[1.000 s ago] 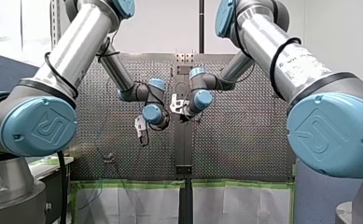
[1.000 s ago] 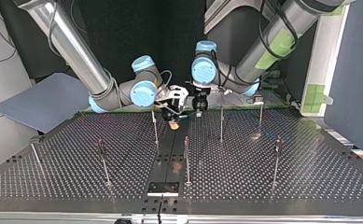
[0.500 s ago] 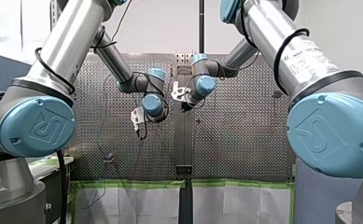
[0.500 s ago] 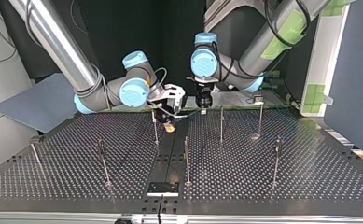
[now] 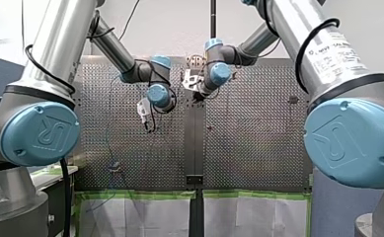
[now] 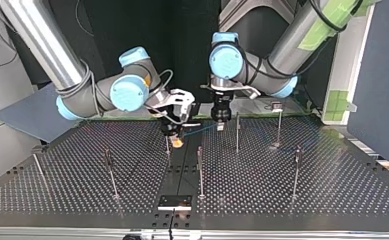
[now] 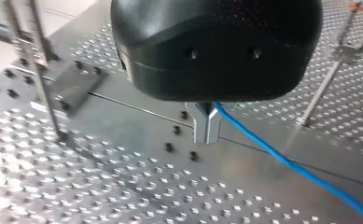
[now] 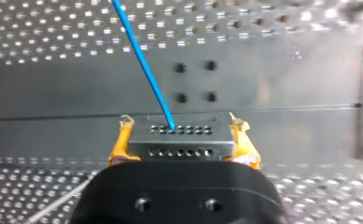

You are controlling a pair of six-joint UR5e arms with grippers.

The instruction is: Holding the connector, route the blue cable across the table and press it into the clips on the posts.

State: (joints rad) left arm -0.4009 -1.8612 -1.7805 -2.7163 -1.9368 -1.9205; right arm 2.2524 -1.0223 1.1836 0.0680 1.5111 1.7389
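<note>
Top view, counter, middle of the arm-side edge: my right end effector, yellow pads clamped on the grey connector; blue cable spanning to my left end effector, pinched on it.

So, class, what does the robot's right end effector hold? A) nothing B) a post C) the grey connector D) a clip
C: in the right wrist view the right end effector clamps its yellow pads on both sides of the grey connector, with the blue cable running out.
</note>
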